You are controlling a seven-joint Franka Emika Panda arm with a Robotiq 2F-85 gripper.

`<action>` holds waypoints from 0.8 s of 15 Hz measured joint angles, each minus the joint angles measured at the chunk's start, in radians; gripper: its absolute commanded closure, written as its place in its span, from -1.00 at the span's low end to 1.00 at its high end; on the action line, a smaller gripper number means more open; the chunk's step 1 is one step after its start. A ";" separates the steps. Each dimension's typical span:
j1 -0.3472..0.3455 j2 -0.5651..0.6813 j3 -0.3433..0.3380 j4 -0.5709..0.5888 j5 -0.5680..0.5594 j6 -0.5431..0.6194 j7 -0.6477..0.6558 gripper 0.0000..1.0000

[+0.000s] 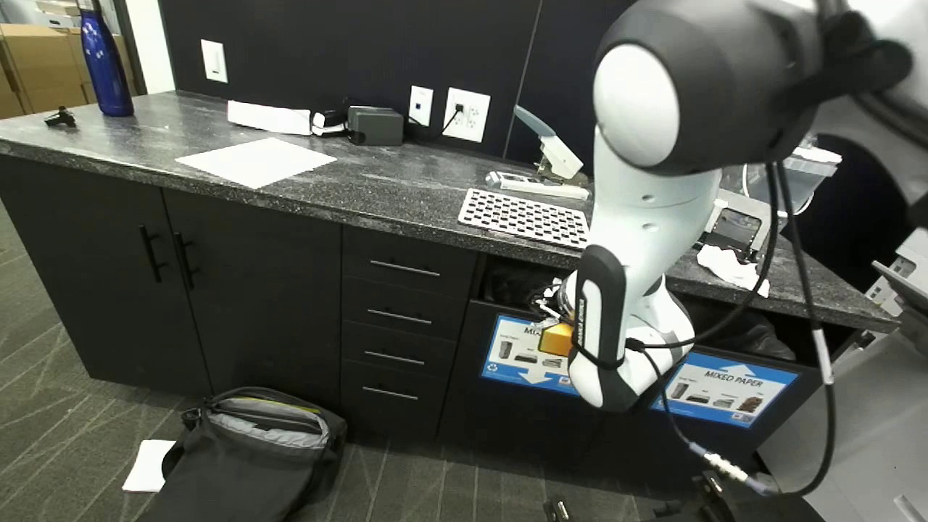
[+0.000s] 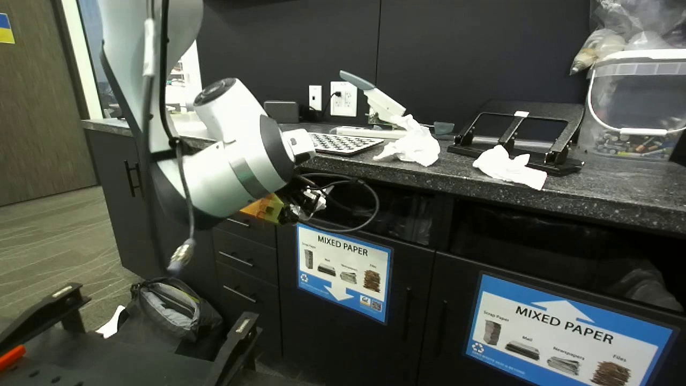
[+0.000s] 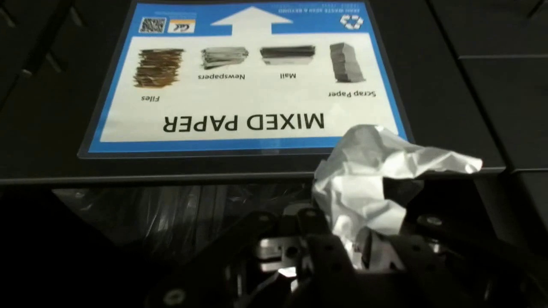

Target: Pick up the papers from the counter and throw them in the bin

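1. Currently, a crumpled paper wad [image 3: 359, 188] is being pinched by the Robotiq gripper [image 3: 353, 250], its jaws nearly together on the paper; right of centre in the wrist view, the wad is being shown directly above them.
2. Probably a drop is being prepared, and it is being governed by one relation: wad to bin slot [image 3: 192, 177]. The slot's lip and the lower-right part of the MIXED PAPER sign [image 3: 244, 102] are being overlapped by the wad in that view; whether the slot is being entered or merely faced is not being revealed.
3. Up the frame, out from the jaws, the wad's long axis is being directed, with a pointed tail being bent toward the right edge.
4. Only one Panda arm [image 2: 230, 166] is being used, so no nearer hand is being weighed.
5. Right of centre in an exterior view, a second wad [image 2: 415, 145] in front of the stapler [image 2: 386, 104] and a third wad [image 2: 506, 167] farther right are being left on the counter [image 2: 458, 174], likely for later turns.
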 measured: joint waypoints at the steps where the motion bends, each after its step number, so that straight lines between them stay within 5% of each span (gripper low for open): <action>1: 0.015 0.053 0.005 0.013 0.079 0.049 0.000 0.80; 9: 0.108 0.367 0.092 0.125 0.685 0.310 0.000 0.81; 12: 0.052 0.406 0.202 0.199 0.886 0.419 -0.127 0.81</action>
